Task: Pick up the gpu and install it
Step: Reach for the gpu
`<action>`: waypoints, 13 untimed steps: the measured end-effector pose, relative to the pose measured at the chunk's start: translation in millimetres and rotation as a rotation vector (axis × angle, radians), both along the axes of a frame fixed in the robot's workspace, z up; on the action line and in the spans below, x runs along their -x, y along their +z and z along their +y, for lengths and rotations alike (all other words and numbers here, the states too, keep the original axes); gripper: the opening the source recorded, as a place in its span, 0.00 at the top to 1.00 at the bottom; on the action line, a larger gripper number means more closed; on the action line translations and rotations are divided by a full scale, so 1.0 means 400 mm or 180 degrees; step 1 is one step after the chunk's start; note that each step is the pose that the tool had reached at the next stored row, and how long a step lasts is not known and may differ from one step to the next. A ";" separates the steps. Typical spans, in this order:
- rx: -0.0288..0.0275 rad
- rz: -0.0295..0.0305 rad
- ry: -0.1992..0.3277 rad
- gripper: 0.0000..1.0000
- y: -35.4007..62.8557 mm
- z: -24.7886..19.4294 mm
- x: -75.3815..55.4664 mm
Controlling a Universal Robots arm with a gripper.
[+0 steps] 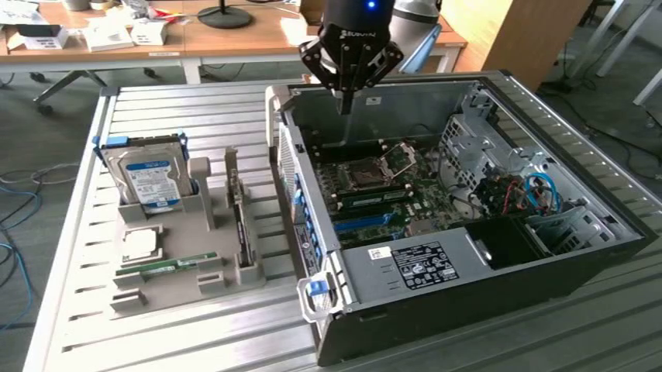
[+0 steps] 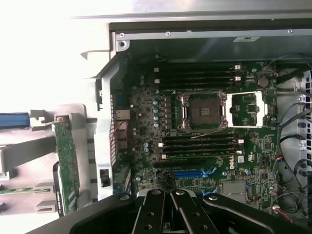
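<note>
Gripper [image 1: 348, 107] [image 2: 169, 194] is closed and empty, hanging over the open case [image 1: 497, 294] above the motherboard [image 1: 373, 194] [image 2: 146, 97], touching nothing. From the exterior view it sits over the far end of the case, above the CPU socket [image 1: 364, 176].

Gpu [image 1: 236, 198] [image 2: 67, 161] not picked yet. It stands on edge in a slot of the grey holder [image 1: 197, 232] just outside the case, on the exterior view's left, apart from the gripper. Hard drive [image 1: 150, 174] stands further left in the same holder, and the memory stick [image 1: 166, 267] lies at its near end.

Handling, as a judgement: the card is thin, stiff and light, but fragile, with an exposed board face and probably edge contacts. Best taken by pinching across the two flat faces at the free top edge, mid-length so it hangs level. A narrow grip could let it pivot. Lift straight up out of the slot, no twisting.
</note>
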State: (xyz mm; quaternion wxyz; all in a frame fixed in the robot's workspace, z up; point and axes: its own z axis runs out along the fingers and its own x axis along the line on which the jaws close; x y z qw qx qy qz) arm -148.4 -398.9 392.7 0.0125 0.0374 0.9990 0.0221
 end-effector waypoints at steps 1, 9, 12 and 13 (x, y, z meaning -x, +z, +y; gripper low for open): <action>0.0000 0.0000 0.0000 0.89 0.000 0.000 0.003; 0.0000 0.0000 0.0000 0.89 -0.001 0.000 0.034; 0.0000 0.0000 0.0000 0.89 -0.001 0.000 0.048; 0.0000 0.0000 0.0000 0.89 -0.001 0.000 0.054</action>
